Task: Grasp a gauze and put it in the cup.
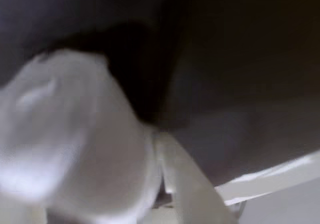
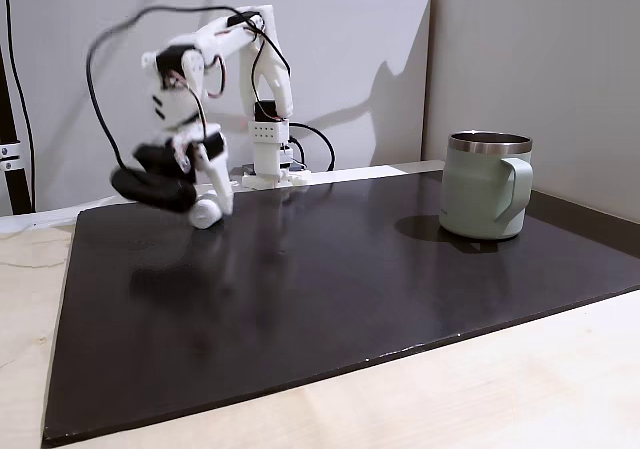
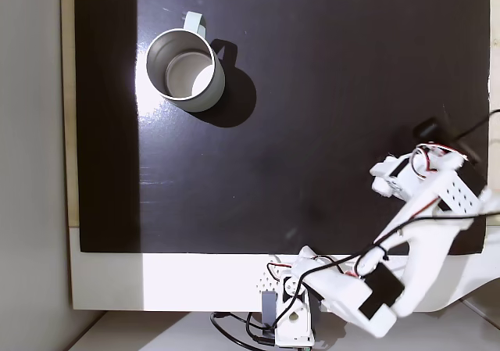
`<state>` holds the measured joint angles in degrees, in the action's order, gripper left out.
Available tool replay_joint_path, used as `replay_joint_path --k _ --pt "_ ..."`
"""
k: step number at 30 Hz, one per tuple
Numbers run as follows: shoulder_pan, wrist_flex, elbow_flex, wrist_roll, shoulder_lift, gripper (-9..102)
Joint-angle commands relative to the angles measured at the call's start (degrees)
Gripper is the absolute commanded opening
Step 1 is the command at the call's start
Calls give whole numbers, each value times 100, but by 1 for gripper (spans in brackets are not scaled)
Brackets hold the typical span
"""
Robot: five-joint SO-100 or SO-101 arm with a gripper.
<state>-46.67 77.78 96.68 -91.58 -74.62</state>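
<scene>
In a fixed view, cup (image 2: pixel 485 186) stands right of hand (image 2: pixel 205 209).

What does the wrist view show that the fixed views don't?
Wrist view: a blurred close-up of the white gauze against a tool finger. Fixed views: the pale green mug, seen empty from above, and the arm, lowered well away from it. Shared: the black mat and the tool, apparently closing on the gauze.
</scene>
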Motion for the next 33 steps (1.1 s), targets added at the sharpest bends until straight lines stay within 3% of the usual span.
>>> replay_joint_path --k 1,10,15,33 --pt "-62 -97 -35 88 70 21" --pt "-18 -53 -44 220 176 16" --pt "-18 -53 -114 308 149 0" --pt "325 1433 -1301 905 -1020 0"
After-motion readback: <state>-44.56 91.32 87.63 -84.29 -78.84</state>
